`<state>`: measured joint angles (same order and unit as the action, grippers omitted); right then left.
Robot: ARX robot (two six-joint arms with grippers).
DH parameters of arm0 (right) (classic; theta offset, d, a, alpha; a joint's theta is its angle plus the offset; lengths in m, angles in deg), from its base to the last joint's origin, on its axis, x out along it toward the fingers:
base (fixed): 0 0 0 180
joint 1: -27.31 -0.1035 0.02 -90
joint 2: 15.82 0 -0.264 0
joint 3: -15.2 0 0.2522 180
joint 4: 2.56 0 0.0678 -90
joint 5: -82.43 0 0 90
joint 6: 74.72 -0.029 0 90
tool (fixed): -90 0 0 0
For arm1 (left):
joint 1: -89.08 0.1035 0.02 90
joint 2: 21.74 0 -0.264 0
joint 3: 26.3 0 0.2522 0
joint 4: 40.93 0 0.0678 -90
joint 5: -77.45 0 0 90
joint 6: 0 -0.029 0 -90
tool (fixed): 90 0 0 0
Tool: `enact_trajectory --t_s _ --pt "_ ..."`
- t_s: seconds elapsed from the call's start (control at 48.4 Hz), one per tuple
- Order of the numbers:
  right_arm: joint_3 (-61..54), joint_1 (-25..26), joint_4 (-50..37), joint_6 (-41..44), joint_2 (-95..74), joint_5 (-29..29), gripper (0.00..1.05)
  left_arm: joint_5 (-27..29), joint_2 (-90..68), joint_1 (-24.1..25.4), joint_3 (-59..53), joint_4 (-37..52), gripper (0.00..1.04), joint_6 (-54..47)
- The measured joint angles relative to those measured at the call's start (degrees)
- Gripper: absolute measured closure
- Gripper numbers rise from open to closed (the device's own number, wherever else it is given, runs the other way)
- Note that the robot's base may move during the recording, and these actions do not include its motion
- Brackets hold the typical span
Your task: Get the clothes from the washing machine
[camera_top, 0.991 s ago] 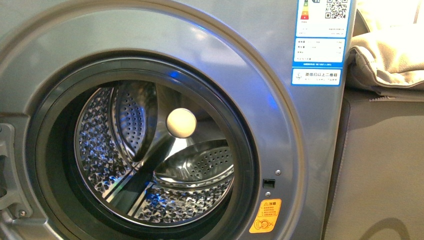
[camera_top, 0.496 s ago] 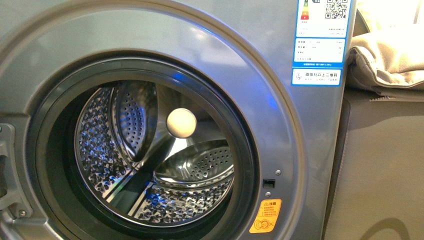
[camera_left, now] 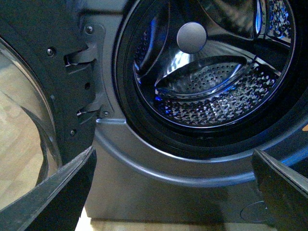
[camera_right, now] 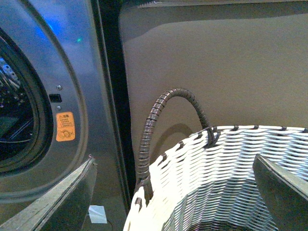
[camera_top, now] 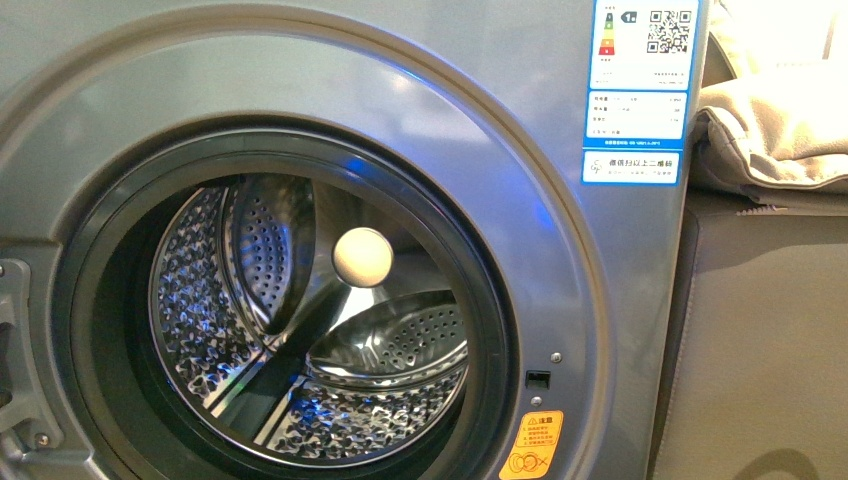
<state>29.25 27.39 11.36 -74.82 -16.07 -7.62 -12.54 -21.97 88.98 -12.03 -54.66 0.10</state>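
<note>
Shifted a little lower in the front view than a second before: grey washing machine [camera_top: 480,90], blue-white label [camera_top: 640,90] and orange sticker [camera_top: 531,445] alike, otherwise arranged as earlier. Stood with porthole uncovered, perforated steel drum [camera_top: 200,300] exposed, pale round hub [camera_top: 362,257] at its back. Lay just beside the machine's upper right corner: beige cloth [camera_top: 770,130]. Hovered in front of the lower rim of the opening, seen from the left wrist: left gripper [camera_left: 173,150], fingers [camera_left: 57,197] spread wide apart, gripping nothing, touching nothing. Swung out beside it: open door [camera_left: 29,72], on its hinge [camera_left: 84,82]. Hung above a white woven basket [camera_right: 231,159] with a dark wrapped handle [camera_right: 159,110], seen from the right wrist: right gripper [camera_right: 173,158], fingers [camera_right: 53,202] likewise spread wide, clear of the weave and empty. Sat just to the right of the machine, close to its side: the basket. Could not place the clothes from any of these views.
</note>
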Motion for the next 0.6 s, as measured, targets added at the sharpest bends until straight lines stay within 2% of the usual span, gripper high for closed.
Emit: enact_trajectory --t_s 0.599 --pt "0.00 0.00 0.00 0.00 0.00 0.00 0.08 0.00 0.00 0.00 0.00 0.00 0.06 0.00"
